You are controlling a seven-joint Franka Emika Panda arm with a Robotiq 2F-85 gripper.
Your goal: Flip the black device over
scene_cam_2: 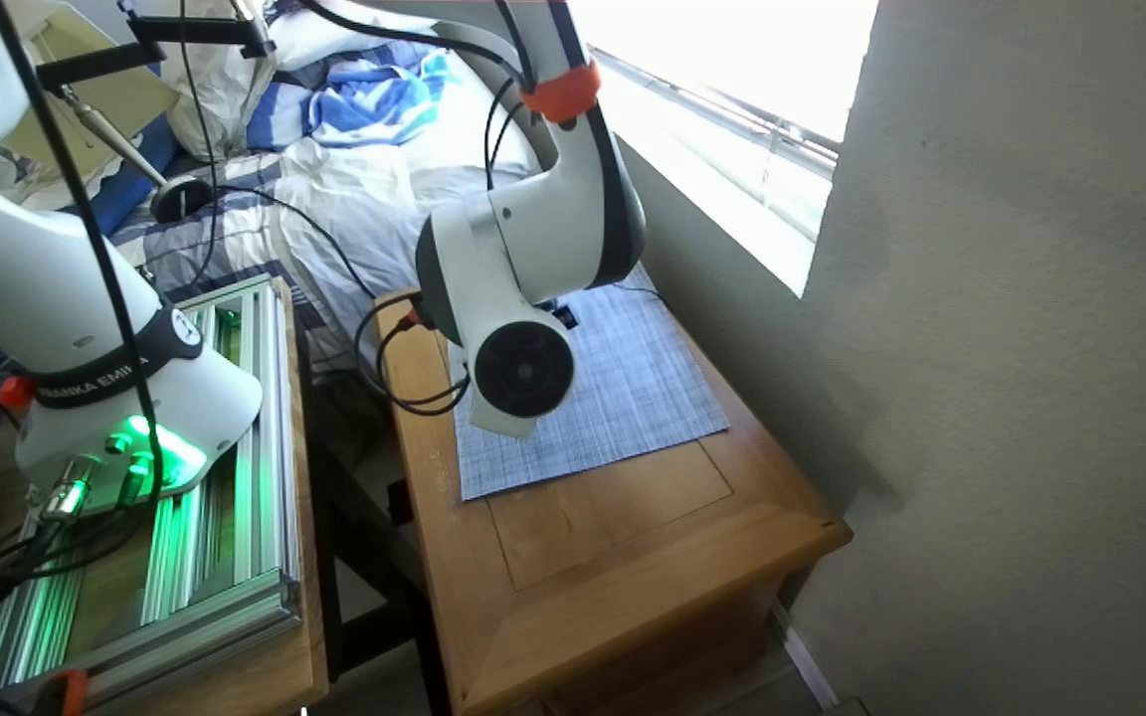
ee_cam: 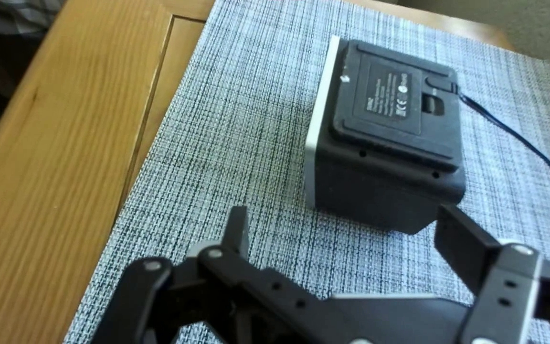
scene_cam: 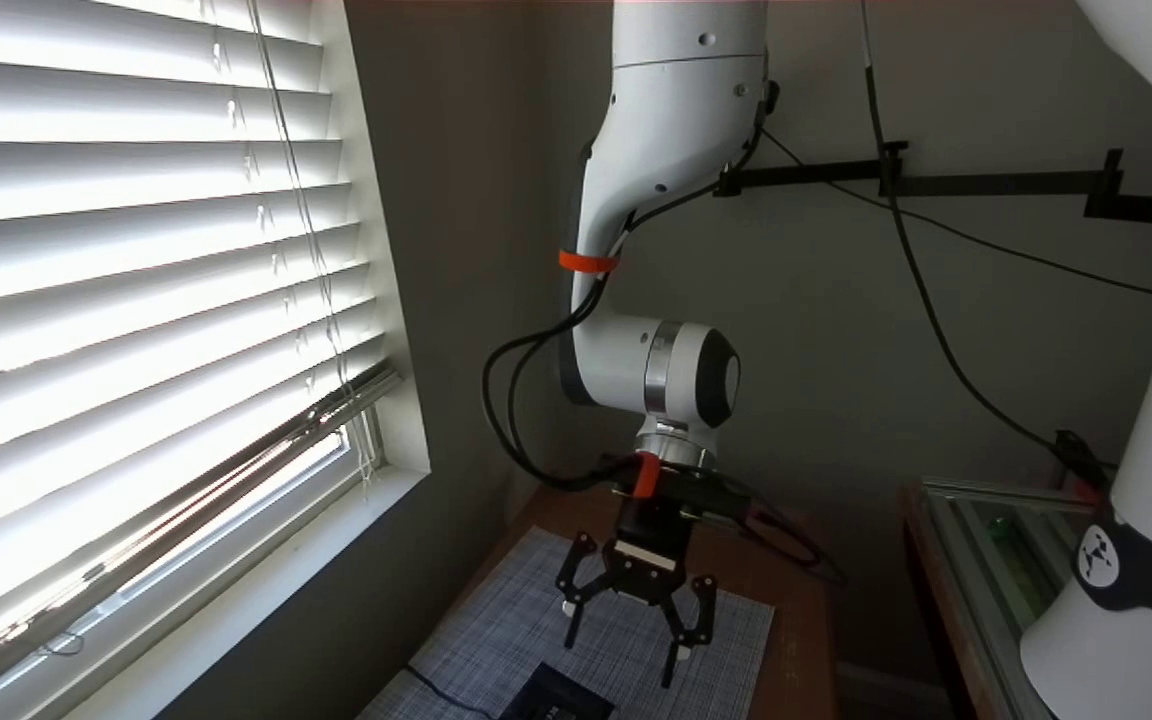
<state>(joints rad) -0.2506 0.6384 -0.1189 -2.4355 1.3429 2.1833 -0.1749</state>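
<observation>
The black device (ee_cam: 385, 191) is a boxy gadget lying on the grey mat (ee_cam: 237, 119) in the wrist view. Its face with the printed label is up, and a pale panel runs along its left side. A thin black cord leaves its right edge. In an exterior view the device (scene_cam: 551, 697) is cut by the bottom edge. My gripper (scene_cam: 619, 660) points down over the mat there, fingers wide apart, with nothing between them. In the wrist view the gripper (ee_cam: 339, 212) shows on the near side of the device; the right fingertip overlaps the device's near corner in the picture.
The mat lies on a wooden table (scene_cam_2: 583, 617) beside a wall and a window with blinds (scene_cam: 136, 250). The cord (ee_cam: 518, 136) runs across the mat. The robot's base (scene_cam_2: 135, 398) stands on a frame beside the table. A bed (scene_cam_2: 354, 189) lies beyond.
</observation>
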